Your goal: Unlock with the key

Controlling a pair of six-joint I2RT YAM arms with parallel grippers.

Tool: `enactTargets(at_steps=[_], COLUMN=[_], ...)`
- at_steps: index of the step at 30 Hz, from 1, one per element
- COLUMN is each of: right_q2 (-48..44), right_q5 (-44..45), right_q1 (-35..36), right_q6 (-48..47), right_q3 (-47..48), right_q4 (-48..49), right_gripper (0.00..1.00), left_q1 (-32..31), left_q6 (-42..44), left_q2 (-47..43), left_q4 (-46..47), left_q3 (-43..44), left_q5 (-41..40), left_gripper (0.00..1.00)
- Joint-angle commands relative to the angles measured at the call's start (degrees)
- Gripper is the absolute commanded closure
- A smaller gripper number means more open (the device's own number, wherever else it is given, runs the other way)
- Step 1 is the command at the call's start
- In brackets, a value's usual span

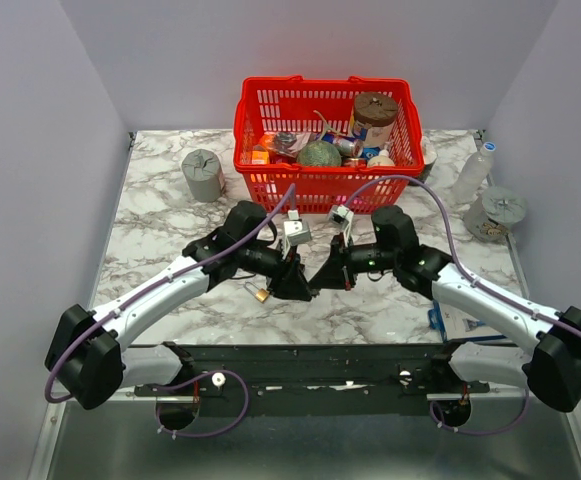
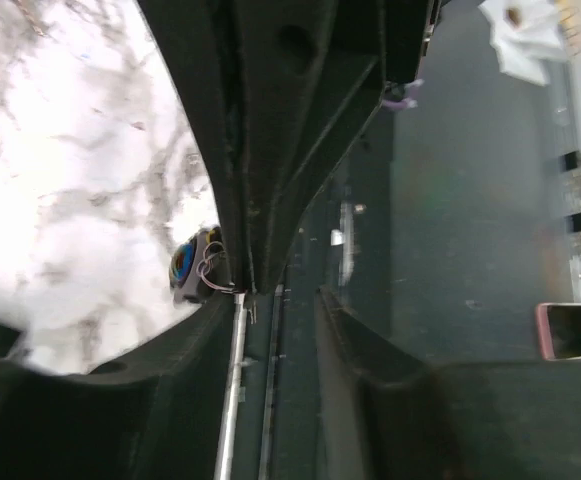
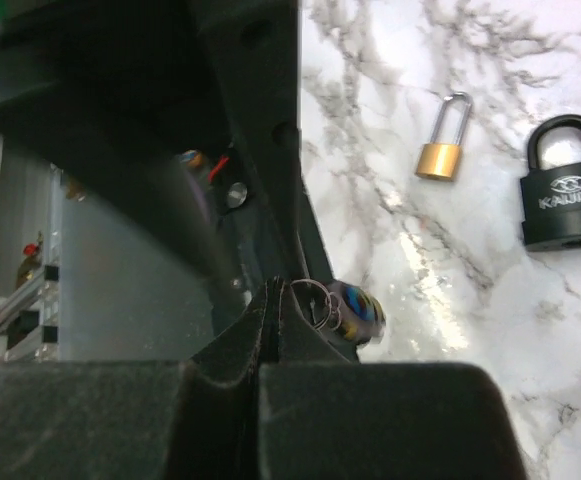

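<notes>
My right gripper (image 3: pixel 275 290) is shut on the key (image 3: pixel 355 310): its ring and coloured heads stick out beside the pinched fingertips. The key also shows in the left wrist view (image 2: pixel 192 265). My left gripper (image 2: pixel 280 300) is open, with its fingers either side of the right gripper's tip. The two meet above mid-table, left (image 1: pixel 303 282) and right (image 1: pixel 322 278). The black padlock (image 3: pixel 565 190) lies flat on the marble, untouched. In the top view it is hidden under the grippers. A small brass padlock (image 3: pixel 440 160) lies beside it and also shows in the top view (image 1: pixel 261 293).
A red basket (image 1: pixel 300 190) full of oddments stands at the back centre. A grey cylinder (image 1: pixel 203 175) stands to its left. A clear bottle (image 1: pixel 473 172) and a grey spool (image 1: pixel 497 212) stand at the right edge. A small blue object (image 1: pixel 437 318) lies near the front right.
</notes>
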Motion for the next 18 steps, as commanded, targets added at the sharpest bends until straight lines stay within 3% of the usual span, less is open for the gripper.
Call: enactTargets(at_steps=[1, 2, 6, 10, 13, 18], right_q2=[-0.5, -0.8, -1.9, -3.8, -5.5, -7.4], right_q5=[7.1, 7.7, 9.3, 9.9, 10.9, 11.3], right_q1=[0.4, 0.3, -0.2, -0.5, -0.5, -0.5], right_q6=[6.9, 7.8, 11.4, 15.3, 18.3, 22.6], right_q3=[-3.6, -4.1, -7.0, -10.6, -13.6, -16.0], right_q4=[9.2, 10.4, 16.0, 24.6, 30.8, 38.6], right_gripper=[0.99, 0.99, 0.99, 0.99, 0.99, 0.99], left_q1=[-0.4, -0.3, 0.1, 0.3, 0.3, 0.1], left_q6=[-0.7, -0.9, -3.1, -10.4, -19.2, -35.0], left_q2=[-2.9, -3.5, -6.3, -12.6, -18.3, -25.2], left_q4=[3.6, 3.6, 3.6, 7.6, 15.7, 37.4], left_q3=[-0.1, -0.7, -2.4, -5.6, -9.5, -20.3], left_q5=[-4.0, -5.0, -9.1, -17.7, -24.4, -31.2], left_gripper=[0.42, 0.32, 0.13, 0.13, 0.14, 0.22])
